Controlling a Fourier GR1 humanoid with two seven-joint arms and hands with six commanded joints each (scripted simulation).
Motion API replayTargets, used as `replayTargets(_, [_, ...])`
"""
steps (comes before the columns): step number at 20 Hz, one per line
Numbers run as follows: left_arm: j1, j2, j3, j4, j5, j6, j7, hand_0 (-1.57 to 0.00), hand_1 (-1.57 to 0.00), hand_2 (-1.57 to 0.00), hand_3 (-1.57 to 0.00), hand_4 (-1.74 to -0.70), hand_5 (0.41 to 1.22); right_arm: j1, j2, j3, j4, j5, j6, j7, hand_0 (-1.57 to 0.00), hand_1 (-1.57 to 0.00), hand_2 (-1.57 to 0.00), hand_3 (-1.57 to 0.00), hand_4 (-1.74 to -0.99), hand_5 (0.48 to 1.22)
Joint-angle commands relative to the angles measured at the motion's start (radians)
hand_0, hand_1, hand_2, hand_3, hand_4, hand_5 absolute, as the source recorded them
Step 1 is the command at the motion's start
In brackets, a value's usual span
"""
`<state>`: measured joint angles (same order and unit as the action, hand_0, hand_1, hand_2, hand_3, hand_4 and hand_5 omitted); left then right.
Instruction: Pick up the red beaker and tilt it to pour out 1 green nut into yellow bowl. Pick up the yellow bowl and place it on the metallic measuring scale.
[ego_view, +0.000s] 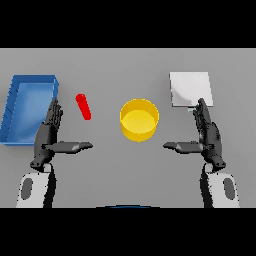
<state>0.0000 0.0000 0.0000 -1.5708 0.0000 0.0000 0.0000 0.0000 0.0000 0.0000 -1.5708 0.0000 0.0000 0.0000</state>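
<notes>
both hands low over grey desk (105, 70), fingers straight, thumbs pointing inward, holding nothing: left hand (48, 132) w/ fingertips just by blue bin (15, 112), right hand (207, 132) w/ fingertips at near edge of metallic scale (190, 89). yellow bowl (139, 120) sits betw. them, centre. red beaker (83, 106) lies tilted betw. bin & bowl, apart from both.

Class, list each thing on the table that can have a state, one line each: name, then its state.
red beaker: on the table, tilted, not held.
yellow bowl: upright, no nut visible inside.
metallic measuring scale: nothing on it.
blue bin: open-topped, looks empty.
left hand: open.
right hand: open.
</notes>
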Motion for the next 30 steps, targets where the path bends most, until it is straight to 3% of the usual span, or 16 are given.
replayTargets(1, [0.001,0.0,0.0,-0.001,0.001,0.001,0.0,0.0,0.0,0.0,0.0,-1.2,0.652,0.0,-0.001,-0.001,0.0,-0.001,-0.001,0.0,0.0,0.0,0.0,0.0,-1.245,0.681])
replayTargets(6, [0.014,-0.007,-0.009,-0.01,-0.004,0.004,-0.003,0.0,0.0,0.0,0.0,-1.2,0.652,0.006,-0.005,-0.003,-0.006,-0.006,0.003,-0.006,0.0,0.0,0.0,0.0,-1.245,0.681])
replayTargets(7, [0.047,0.024,-0.042,-0.057,-0.054,0.0,-0.011,0.0,0.0,0.0,0.0,-1.2,0.652,0.051,-0.05,0.038,-0.054,0.093,-0.013,-0.09,0.0,0.0,0.0,0.0,-1.245,0.681])
replayTargets(8, [0.072,0.04,-0.067,-0.09,-0.087,-0.003,-0.006,0.0,0.0,0.0,0.0,-1.21,0.649,0.086,-0.075,0.066,-0.082,0.158,-0.022,-0.126,0.0,0.0,0.0,0.0,-1.242,0.678])
replayTargets(11, [0.091,0.062,-0.1,-0.146,-0.127,-0.008,0.042,0.0,0.0,0.0,0.0,-1.22,0.658,0.096,-0.086,0.106,-0.121,0.244,-0.047,-0.092,0.0,0.0,0.0,0.0,-1.235,0.678])
replayTargets(14, [0.098,0.061,-0.122,-0.152,-0.14,-0.019,0.059,0.0,0.0,0.0,0.0,-1.23,0.662,0.109,-0.093,0.11,-0.143,0.238,-0.035,-0.097,0.0,0.0,0.0,0.0,-1.245,0.681])
replayTargets(22, [-0.067,0.055,-0.091,0.036,-0.139,-0.03,0.063,0.0,0.0,0.0,0.0,-1.38,0.738,0.116,-0.078,0.102,-0.152,0.181,-0.005,-0.104,0.0,0.0,0.0,0.0,-1.304,0.678])
replayTargets(26, [-0.174,0.048,-0.056,0.186,-0.153,-0.005,0.06,0.0,0.0,0.0,0.0,-1.37,0.733,0.113,-0.084,0.089,-0.145,0.163,0.004,-0.105,0.0,0.0,0.0,0.0,-1.329,0.685])
replayTargets(30, [-0.25,0.04,-0.018,0.314,-0.14,0.001,0.011,0.0,0.0,0.0,0.0,-1.34,0.717,0.125,-0.081,0.093,-0.153,0.173,-0.004,-0.099,0.0,0.0,0.0,0.0,-1.341,0.689])
